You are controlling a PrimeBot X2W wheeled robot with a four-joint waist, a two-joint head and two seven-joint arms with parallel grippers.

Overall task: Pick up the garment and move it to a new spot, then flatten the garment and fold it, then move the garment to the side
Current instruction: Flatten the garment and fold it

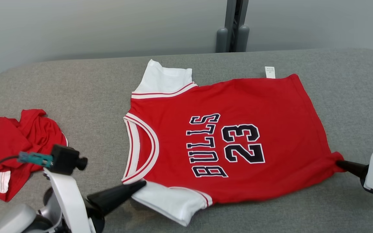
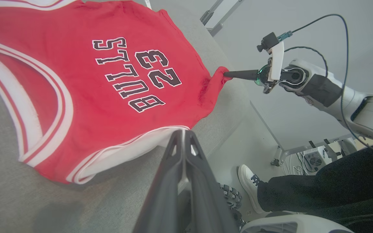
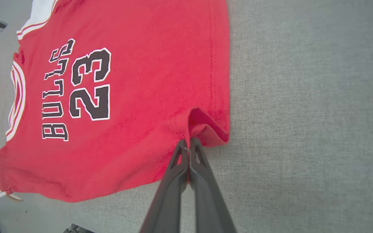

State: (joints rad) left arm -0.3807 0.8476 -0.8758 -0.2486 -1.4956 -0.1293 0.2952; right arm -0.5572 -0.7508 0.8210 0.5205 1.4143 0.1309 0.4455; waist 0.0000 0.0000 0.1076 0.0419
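The garment (image 1: 238, 142) is a red jersey with white sleeves and "BULLS 23" in black. It lies spread flat on the grey table (image 1: 86, 97), neck to the left. My left gripper (image 1: 142, 183) is shut on the near white sleeve's edge (image 2: 134, 149), fingertips together (image 2: 183, 131). My right gripper (image 1: 338, 162) is shut on the jersey's near hem corner (image 3: 206, 129), which bunches up at the closed tips (image 3: 188, 140). The left wrist view also catches the right gripper (image 2: 225, 73) pulling that corner into a point.
A second crumpled red garment (image 1: 8, 145) lies at the table's left edge. A grey post (image 1: 233, 26) stands behind the table. A person's dark trouser leg and white shoe (image 2: 248, 181) are beside the table. Bare table lies right of the jersey (image 3: 303, 97).
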